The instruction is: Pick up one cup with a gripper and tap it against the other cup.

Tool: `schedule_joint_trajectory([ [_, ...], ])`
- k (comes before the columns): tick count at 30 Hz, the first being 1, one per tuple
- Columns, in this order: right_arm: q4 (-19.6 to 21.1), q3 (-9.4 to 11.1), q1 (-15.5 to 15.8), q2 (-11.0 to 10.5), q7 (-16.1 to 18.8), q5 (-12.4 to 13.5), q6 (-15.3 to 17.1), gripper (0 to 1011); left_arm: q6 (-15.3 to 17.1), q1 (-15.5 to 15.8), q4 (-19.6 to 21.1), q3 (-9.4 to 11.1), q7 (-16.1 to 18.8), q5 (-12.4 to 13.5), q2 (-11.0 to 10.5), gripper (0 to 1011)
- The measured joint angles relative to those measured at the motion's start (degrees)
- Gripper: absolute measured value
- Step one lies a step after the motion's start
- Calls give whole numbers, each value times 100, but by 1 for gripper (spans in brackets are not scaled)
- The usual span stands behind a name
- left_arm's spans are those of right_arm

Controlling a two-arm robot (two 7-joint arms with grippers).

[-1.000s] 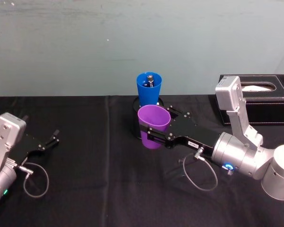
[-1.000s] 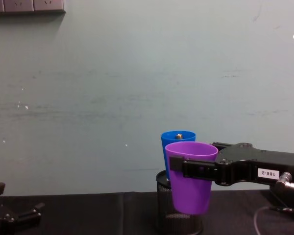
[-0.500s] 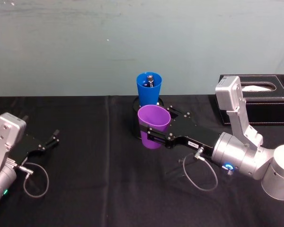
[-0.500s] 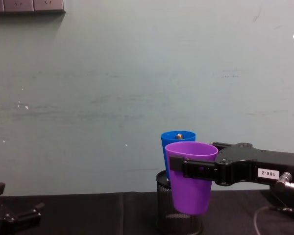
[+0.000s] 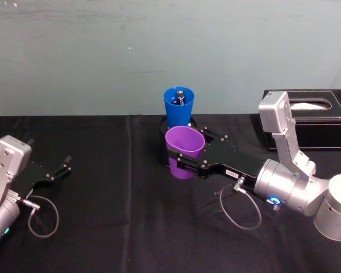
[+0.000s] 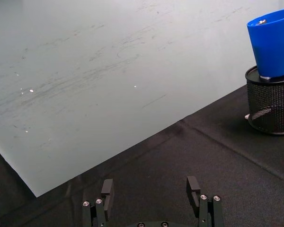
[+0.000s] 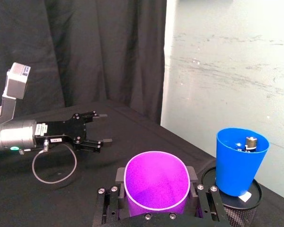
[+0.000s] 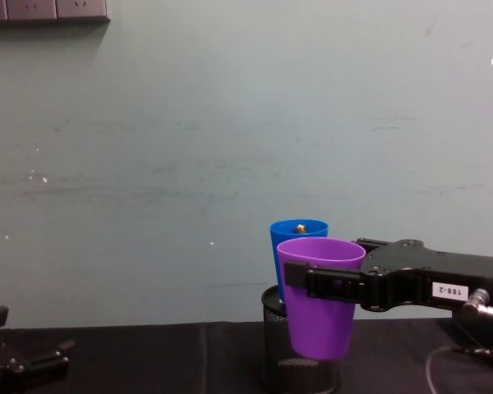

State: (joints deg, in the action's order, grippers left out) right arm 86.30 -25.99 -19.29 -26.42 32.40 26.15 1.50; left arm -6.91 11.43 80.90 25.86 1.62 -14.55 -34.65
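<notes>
The purple cup [image 5: 183, 145] hangs upright in the air with my right gripper [image 5: 188, 156] shut on its sides; the chest view shows that gripper's white number label. Just behind it the blue cup [image 5: 179, 107] stands on a black wire-mesh holder [image 5: 161, 126] with a small dark object inside. In the right wrist view a gap separates the purple cup [image 7: 155, 189] from the blue cup [image 7: 240, 161]. From the chest, the purple cup [image 8: 320, 316] overlaps the blue cup [image 8: 298, 231]. My left gripper [image 5: 60, 169] is held open above the table at the far left, its fingers [image 6: 106, 189] apart.
A black tissue box [image 5: 315, 122] stands at the back right on the black cloth [image 5: 119, 227]. The mesh holder [image 8: 271, 349] rises behind and below the purple cup. A grey-green wall [image 5: 102, 57] closes off the table's far edge. Cables loop beside both wrists.
</notes>
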Motion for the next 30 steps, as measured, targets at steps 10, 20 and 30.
schedule_joint_trajectory([
  [10,0,0,0,0,0,0,0,739,0,0,0,0,0,0,0,1000],
  [20,0,0,0,0,0,0,0,739,0,0,0,0,0,0,0,1000],
  [30,-83,-26,-67,55,-2,121,12,739,0,0,0,0,0,0,0,1000],
])
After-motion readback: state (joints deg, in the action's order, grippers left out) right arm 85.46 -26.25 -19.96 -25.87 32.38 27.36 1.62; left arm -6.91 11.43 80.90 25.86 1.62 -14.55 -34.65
